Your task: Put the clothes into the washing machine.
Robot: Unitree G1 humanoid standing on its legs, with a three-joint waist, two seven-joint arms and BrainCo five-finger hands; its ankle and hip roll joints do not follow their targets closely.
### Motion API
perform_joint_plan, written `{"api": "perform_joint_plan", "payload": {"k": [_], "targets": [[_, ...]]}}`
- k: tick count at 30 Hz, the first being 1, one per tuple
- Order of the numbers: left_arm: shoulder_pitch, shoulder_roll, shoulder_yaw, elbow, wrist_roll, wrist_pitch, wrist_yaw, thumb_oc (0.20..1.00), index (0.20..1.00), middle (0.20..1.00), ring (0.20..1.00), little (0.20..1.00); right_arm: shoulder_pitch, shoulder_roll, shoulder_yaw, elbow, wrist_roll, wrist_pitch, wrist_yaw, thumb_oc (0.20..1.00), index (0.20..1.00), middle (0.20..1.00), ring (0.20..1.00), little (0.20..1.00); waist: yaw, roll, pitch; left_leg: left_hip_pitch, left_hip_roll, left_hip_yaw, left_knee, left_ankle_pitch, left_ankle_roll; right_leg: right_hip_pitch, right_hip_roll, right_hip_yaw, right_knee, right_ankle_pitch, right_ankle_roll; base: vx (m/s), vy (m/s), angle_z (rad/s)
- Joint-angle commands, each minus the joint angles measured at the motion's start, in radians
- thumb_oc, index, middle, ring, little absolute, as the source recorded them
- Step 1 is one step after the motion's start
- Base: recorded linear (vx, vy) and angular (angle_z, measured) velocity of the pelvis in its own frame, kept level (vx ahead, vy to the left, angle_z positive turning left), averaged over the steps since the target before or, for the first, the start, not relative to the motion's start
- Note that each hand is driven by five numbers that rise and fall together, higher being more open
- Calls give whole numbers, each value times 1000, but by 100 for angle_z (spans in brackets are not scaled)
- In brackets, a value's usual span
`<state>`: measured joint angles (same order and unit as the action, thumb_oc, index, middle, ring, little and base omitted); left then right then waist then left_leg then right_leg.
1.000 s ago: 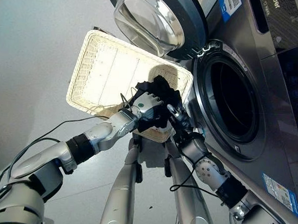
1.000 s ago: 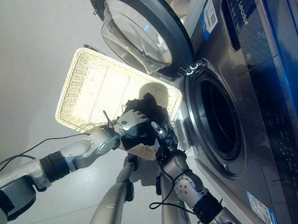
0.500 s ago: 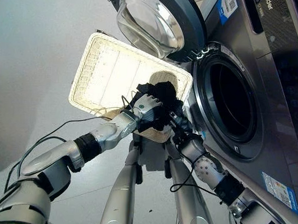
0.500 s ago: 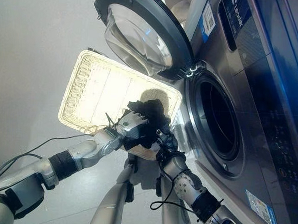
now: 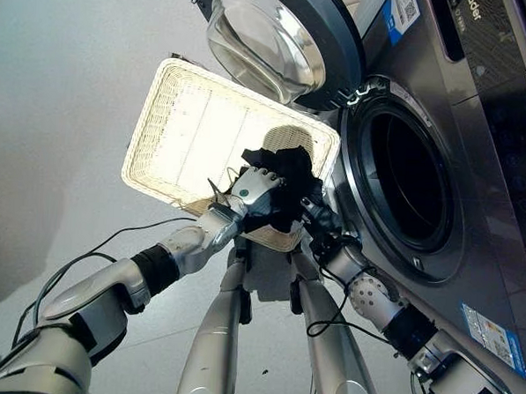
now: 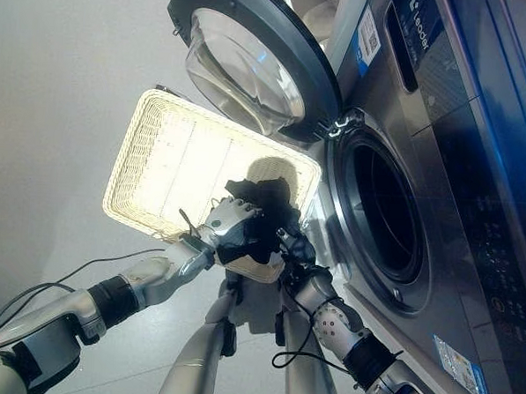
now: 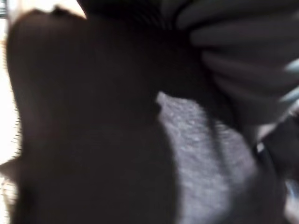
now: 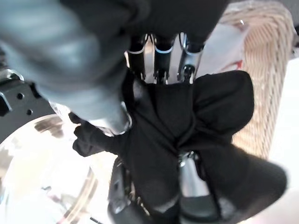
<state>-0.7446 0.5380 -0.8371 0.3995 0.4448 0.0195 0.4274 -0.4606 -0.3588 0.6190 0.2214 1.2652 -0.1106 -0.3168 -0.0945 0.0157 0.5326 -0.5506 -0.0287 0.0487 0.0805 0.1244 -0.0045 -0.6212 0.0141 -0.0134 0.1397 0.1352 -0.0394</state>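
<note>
black garment [image 5: 281, 185] bunched over the wicker basket's [image 5: 174, 126] near corner | left robot hand [image 5: 250, 189] and right robot hand [image 5: 319, 219] both curled into it | open drum [image 5: 409, 183] just right, right arm nearer

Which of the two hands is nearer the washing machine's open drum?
The right hand: it grips the black garment on the side facing the drum opening, while the left hand grips it over the wicker basket.

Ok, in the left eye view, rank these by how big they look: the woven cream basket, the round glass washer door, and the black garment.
Largest to smallest:
1. Woven cream basket
2. Round glass washer door, partly cut off by the view's edge
3. Black garment, gripped by the left hand and right hand
</note>
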Motion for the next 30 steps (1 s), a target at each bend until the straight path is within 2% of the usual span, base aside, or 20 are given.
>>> {"api": "perform_joint_plan", "payload": {"k": [1,4,6,7,9,10,11,12,13,18,19,20,21,22,23,24,26,28,29,30], "targets": [[18,-40,61,-35,-209,-106,24,1000,1000,1000,1000,1000,21,101,-23,-153,59,-78,131,200,200,200,200,200,4,6,-13,9,-9,9,-56,20,-23,8,42,-14,65,-82,80,7,-30,2],[106,-15,183,-92,-449,-158,-42,1000,1000,1000,1000,1000,54,88,-94,-190,92,-110,181,200,200,200,200,200,12,24,-13,14,-16,4,-57,18,-21,10,34,-24,72,-91,81,1,-22,0],[171,-4,275,-103,-624,-193,-81,1000,1000,1000,1000,1000,73,83,-164,-190,170,-95,241,200,200,200,200,200,18,36,-13,18,-22,1,-49,13,-19,14,26,-30,78,-97,82,4,-48,-1],[199,-1,315,-110,-685,-205,-93,1000,1000,1000,1000,1000,71,79,-201,-176,212,-84,259,200,200,200,200,200,22,41,-13,18,-25,1,-43,10,-19,14,23,-34,81,-100,82,6,-41,1],[207,0,326,-112,-708,-211,-88,1000,1000,1000,1000,1000,70,78,-212,-172,231,-85,262,200,200,200,200,200,23,42,-13,18,-26,1,-41,9,-19,15,22,-35,82,-100,82,7,-36,0],[254,-2,405,-116,-818,-235,-96,1000,1000,1000,1000,1000,57,73,-292,-137,324,-82,287,200,200,200,200,200,34,53,-13,19,-31,-2,-30,2,-18,19,14,-43,88,-107,82,23,-112,-1],[270,-3,436,-114,-862,-248,-88,1000,1000,1000,1000,1000,43,68,-333,-112,371,-79,295,200,200,200,200,200,40,58,-13,19,-32,-4,-24,-1,-19,21,11,-47,91,-110,81,21,-105,-2],[270,-3,436,-114,-862,-248,-88,1000,1000,1000,1000,1000,43,68,-333,-112,371,-79,295,200,200,200,200,200,40,58,-13,19,-32,-4,-24,-1,-19,21,11,-47,91,-110,81,24,-90,2],[290,-8,478,-102,-905,-268,-80,1000,1000,1000,1000,1000,20,59,-390,-76,434,-85,295,200,200,200,200,200,47,64,-13,22,-34,-6,-21,-5,-20,24,7,-53,96,-115,81,15,-51,3],[295,-9,500,-96,-929,-275,-64,1000,1000,1000,1000,1000,2,57,-427,-49,462,-91,297,200,200,200,200,200,52,69,-13,23,-36,-7,-18,-8,-21,26,5,-56,99,-119,80,14,-39,2],[298,-13,538,-71,-964,-287,-41,1000,1000,1000,1000,1000,-45,30,-499,19,536,-126,286,200,200,200,200,200,59,81,-13,21,-38,-9,-8,-13,-23,24,1,-61,112,-128,79,26,-54,4],[298,-13,538,-71,-964,-287,-41,1000,1000,1000,1000,1000,-45,30,-499,19,536,-126,286,200,200,200,200,200,59,81,-13,21,-38,-9,-8,-13,-23,24,1,-61,112,-128,79,80,-119,8],[295,-24,589,-20,-1044,-296,-38,1000,1000,1000,1000,1000,-140,-25,-624,133,628,-211,258,200,200,200,200,200,65,103,-13,16,-40,-8,11,-23,-29,18,-4,-66,135,-145,76,62,-87,5],[295,-35,605,17,-1070,-304,-45,1000,1000,1000,1000,1000,-194,-60,-692,192,659,-282,228,200,200,200,200,200,66,114,-13,3,-41,-5,21,-21,-31,6,-5,-67,139,-141,73,65,-88,8],[293,-37,605,22,-1071,-305,-44,1000,1000,1000,1000,1000,-203,-66,-700,204,658,-299,220,200,200,200,200,200,67,116,-13,2,-41,-5,22,-21,-31,4,-5,-67,141,-141,73,31,-40,7],[296,-44,608,41,-1069,-308,-43,1000,1000,1000,1000,1000,-232,-93,-739,241,671,-371,172,200,200,200,200,200,66,121,-13,0,-42,-4,28,-26,-32,1,-6,-68,148,-147,72,55,-24,8],[305,-49,605,57,-1082,-310,-46,1000,1000,1000,1000,1000,-272,-147,-801,305,665,-460,98,200,200,200,200,200,65,129,-13,-4,-43,-3,35,-37,-33,-4,-6,-69,159,-161,70,42,-23,-2],[315,-51,601,64,-1087,-317,-49,1000,1000,1000,1000,1000,-291,-181,-831,336,671,-527,51,200,200,200,200,200,65,133,-13,-11,-43,-3,40,-39,-34,-11,-5,-68,162,-162,67,11,-8,-3],[315,-51,601,64,-1087,-317,-49,1000,1000,1000,1000,1000,-291,-181,-831,336,671,-527,51,200,200,200,200,200,65,133,-13,-11,-43,-3,40,-39,-34,-11,-5,-68,162,-162,67,23,-14,5],[326,-50,596,65,-1094,-323,-51,1000,1000,1000,1000,1000,-299,-207,-854,356,669,-578,23,200,200,200,200,200,65,136,-13,-23,-41,-1,42,-33,-34,-21,-5,-70,164,-156,65,-8,-7,5]]}}
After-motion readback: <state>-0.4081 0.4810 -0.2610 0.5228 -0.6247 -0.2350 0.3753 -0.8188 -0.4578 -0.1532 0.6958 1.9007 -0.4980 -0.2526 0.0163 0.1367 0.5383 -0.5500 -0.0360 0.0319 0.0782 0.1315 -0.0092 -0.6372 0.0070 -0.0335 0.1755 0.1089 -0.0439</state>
